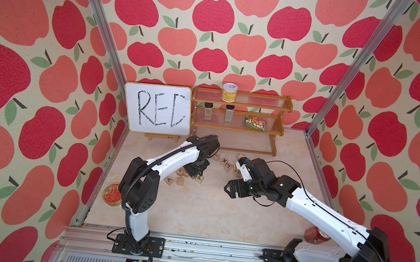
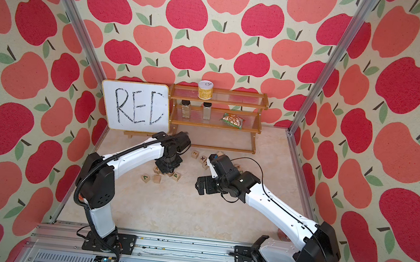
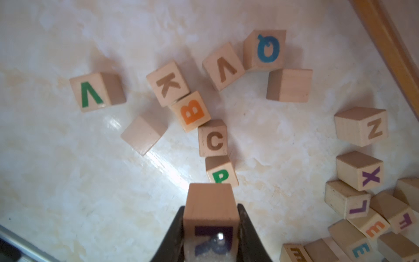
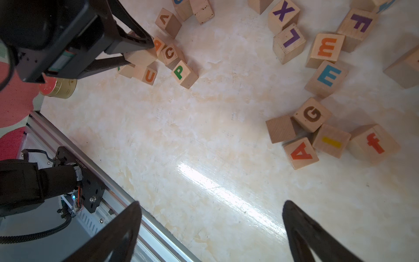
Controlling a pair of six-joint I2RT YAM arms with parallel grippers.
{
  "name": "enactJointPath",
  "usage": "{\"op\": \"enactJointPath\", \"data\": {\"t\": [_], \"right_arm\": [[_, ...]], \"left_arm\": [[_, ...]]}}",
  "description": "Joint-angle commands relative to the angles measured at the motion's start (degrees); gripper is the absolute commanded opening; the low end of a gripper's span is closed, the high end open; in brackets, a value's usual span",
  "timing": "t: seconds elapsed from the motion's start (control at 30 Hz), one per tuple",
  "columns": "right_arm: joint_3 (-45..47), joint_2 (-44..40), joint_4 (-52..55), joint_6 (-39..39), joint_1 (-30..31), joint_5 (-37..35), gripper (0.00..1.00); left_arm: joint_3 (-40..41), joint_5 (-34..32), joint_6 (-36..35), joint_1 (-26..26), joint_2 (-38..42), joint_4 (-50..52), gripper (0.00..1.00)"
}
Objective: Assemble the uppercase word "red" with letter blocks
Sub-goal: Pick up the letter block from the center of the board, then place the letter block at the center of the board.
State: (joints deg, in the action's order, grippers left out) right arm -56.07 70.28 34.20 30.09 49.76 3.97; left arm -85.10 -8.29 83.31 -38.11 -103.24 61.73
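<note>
**Left Gripper Clamping the R Block; Right Gripper Open**

The left gripper (image 3: 211,208) is clamping the R block (image 3: 212,223) between both fingers, with the dark purple R facing the wrist camera. In a top view the same gripper (image 1: 197,173) is pointing down into the group of cubes on the left arm's side of the table (image 1: 195,209). The held cube is up in the air, higher than the P block (image 3: 221,173), which is lying next to the C block (image 3: 213,138). The R block is not touching the table.

The right gripper (image 4: 210,222) is standing with its jaws wide apart and is holding nothing. It is hovering over a bare part of the table, well apart from the left gripper.

The E block (image 4: 327,76) is resting on the table in the group on the right arm's side, teal letter facing up. It is lying just beside the m block (image 4: 326,49) and near the G block (image 4: 311,115). The white board (image 1: 157,112) is standing at the back of the table.
</note>
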Motion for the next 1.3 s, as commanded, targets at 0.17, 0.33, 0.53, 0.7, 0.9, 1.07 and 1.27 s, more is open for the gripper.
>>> {"op": "enactJointPath", "data": {"t": [0.17,0.33,0.53,0.7,0.9,1.07,1.27], "right_arm": [[3.0,-3.4,-1.9,3.8,3.0,-3.1,0.99],[3.6,-3.8,-1.9,5.0,5.0,-4.5,0.99],[4.4,-4.2,-1.9,6.6,7.8,-6.5,0.99],[5.1,-4.8,-1.8,7.8,10.0,-7.9,0.99],[6.0,-6.2,-0.8,9.1,11.8,-9.1,0.99],[7.4,-7.8,-0.3,10.3,12.5,-9.8,0.99],[8.7,-9.8,0.3,11.7,13.1,-11.0,0.99]], "left_arm": [[6.1,-0.7,13.0,-2.8,5.5,0.0,0.15],[9.3,-0.1,15.8,-4.9,7.2,-1.8,0.15],[12.9,0.9,17.4,-6.7,8.3,-3.7,0.15],[16.2,1.3,19.5,-8.3,9.2,-5.5,0.15],[19.2,1.9,21.3,-10.2,9.1,-8.0,0.15],[22.3,2.1,22.9,-11.3,8.9,-10.5,0.15],[25.7,2.1,24.4,-12.2,8.5,-13.9,0.16]]}}
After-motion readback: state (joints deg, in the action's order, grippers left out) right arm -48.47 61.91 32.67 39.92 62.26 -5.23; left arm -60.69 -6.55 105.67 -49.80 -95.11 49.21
